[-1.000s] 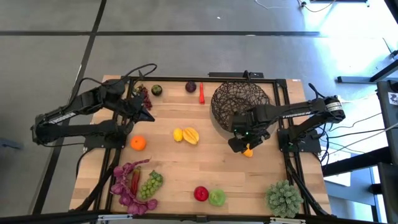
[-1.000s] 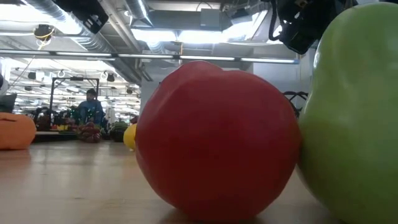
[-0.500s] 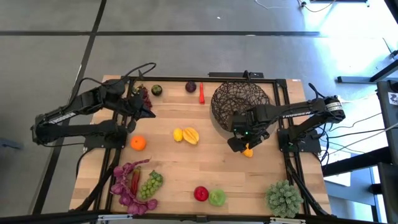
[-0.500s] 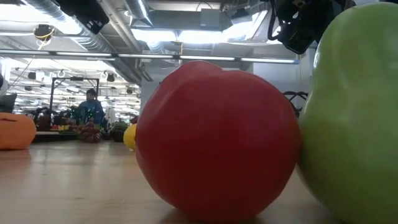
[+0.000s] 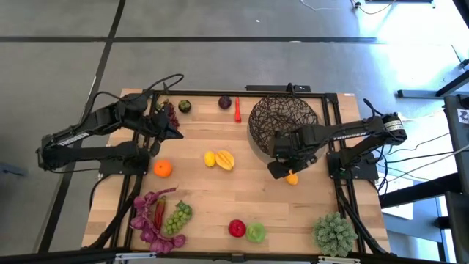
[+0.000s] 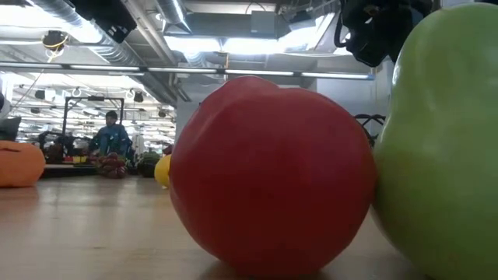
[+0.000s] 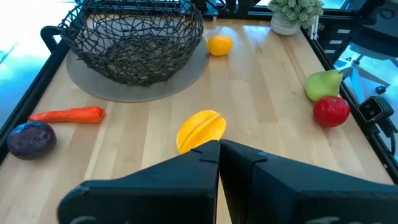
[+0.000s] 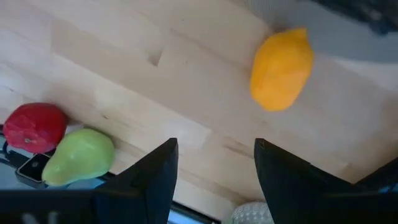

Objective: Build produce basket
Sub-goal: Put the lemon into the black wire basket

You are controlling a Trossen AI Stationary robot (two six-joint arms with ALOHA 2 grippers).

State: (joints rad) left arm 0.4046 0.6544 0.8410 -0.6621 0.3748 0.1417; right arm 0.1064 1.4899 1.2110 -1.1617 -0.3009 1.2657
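Item: lemon (image 5: 292,177), small, yellow-orange, lying on the wooden table (image 5: 205,198) just near-side of the basket (image 5: 284,117) and apart from it; also seen in the right wrist view (image 8: 282,69).
Handling, judged: light, firm, rounded and smooth-skinned, so likely to roll or slip out of a pinch; best taken across its short middle, not by the pointed ends.
Right gripper (image 5: 279,169): above the table beside the lemon, fingers (image 8: 157,173) spread about halfway with bare table between them, holding nothing.
Left gripper (image 5: 170,134): waiting at the far left of the table, fingers (image 7: 186,168) pressed together, empty.
Basket: round dark wire bowl, far right of the table, apparently empty in the left wrist view (image 7: 134,38); stiff, open weave, a dropped fruit could bounce.
Other produce: orange (image 5: 163,169) at left; yellow fruit pair (image 5: 220,158) at centre; orange-red carrot (image 5: 237,109) far side; red apple (image 5: 237,228) and green pear (image 5: 256,232) at near edge; green grapes (image 5: 176,218) near left.
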